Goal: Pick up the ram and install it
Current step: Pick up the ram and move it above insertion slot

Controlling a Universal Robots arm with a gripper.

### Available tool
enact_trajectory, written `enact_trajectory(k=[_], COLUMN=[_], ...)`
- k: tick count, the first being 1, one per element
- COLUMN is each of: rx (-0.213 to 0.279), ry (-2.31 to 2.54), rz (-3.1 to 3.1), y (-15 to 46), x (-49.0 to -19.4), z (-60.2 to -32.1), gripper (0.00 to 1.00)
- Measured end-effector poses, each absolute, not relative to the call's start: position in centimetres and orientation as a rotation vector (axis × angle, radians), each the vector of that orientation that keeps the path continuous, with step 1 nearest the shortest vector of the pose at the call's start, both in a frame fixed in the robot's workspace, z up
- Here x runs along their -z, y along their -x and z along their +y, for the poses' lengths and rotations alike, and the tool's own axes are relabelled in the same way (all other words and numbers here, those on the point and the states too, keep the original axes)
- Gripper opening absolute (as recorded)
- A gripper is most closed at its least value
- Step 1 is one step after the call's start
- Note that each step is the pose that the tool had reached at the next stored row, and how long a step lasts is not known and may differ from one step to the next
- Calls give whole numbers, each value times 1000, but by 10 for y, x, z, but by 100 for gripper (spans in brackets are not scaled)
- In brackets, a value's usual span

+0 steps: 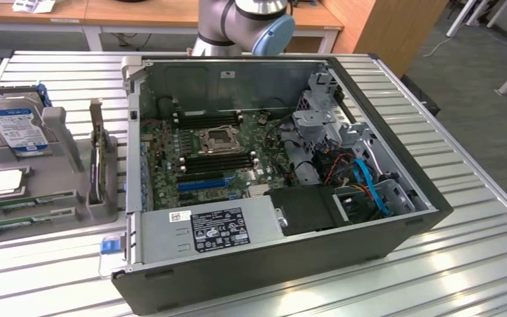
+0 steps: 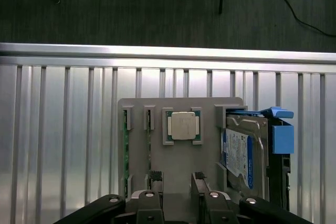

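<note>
— When you look down from the wrist, what is the claw (image 2: 175, 178) doing?

— Its two fingers (image 2: 153, 178) are spread apart. Nothing is between them. It hangs over the gray holder (image 2: 181, 156).

— Where is the ram?

— The ram (image 2: 150, 148) is a thin green stick. It stands on its edge in a narrow slot of the holder, just beside the square silver processor (image 2: 182, 126). One finger is right by the end of that slot. I cannot tell if it touches.

— Is there just one stick?

— No. A second ram stick (image 2: 126, 148) sits in the next slot, on the side away from the processor.

— What else is in the holder?

— A hard drive (image 2: 241, 153) with a blue label stands on the other side of the processor. A blue plastic piece (image 2: 282, 137) is on it.

— Where does the holder sit?

— It sits on the silver bench (image 1: 474, 264), at the exterior view's left of the big open computer case (image 1: 385, 238). The hard drive is at the holder's far end. The two green sticks are at its near end.

— What is inside the case?

— A green motherboard (image 1: 236, 168) lies flat. It has a square processor socket (image 1: 216, 139), with long black slots (image 1: 222, 160) just near of it. A gray power box (image 1: 209, 231) with a black label is at the near side. Blue cables (image 1: 368, 181) are at the exterior view's right. The robot arm (image 1: 236, 23) stands at the far side of the case.
</note>
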State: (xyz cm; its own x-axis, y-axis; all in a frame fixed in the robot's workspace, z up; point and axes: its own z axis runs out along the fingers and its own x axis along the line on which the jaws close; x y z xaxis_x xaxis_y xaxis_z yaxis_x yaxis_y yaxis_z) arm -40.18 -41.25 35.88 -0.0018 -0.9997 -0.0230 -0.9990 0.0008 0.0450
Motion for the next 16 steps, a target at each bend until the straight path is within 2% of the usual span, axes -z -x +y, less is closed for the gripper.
enact_trajectory(k=[16], rx=[75], ry=[-2208], rz=[-2211], y=[402], x=[-350], z=[-413], gripper=[35])
